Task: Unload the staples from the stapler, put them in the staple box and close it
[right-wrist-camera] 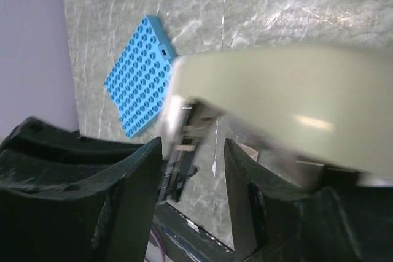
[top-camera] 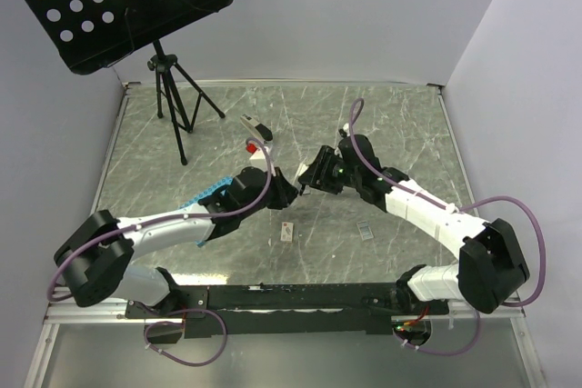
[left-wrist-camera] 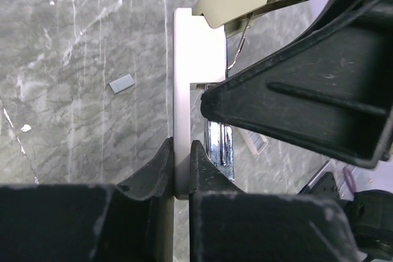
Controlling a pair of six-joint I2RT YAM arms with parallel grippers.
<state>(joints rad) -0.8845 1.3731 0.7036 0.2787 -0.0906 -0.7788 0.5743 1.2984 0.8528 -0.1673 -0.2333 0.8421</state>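
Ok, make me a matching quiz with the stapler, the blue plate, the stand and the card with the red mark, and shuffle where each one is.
Things:
1 stapler
2 plate
3 stand
4 card

Places:
A far left corner of the table
B flat on the table, partly under the left arm
C clamped in the left gripper
D loose on the table, near side, about midway across

Pairs: 1-C, 2-B, 3-A, 4-D
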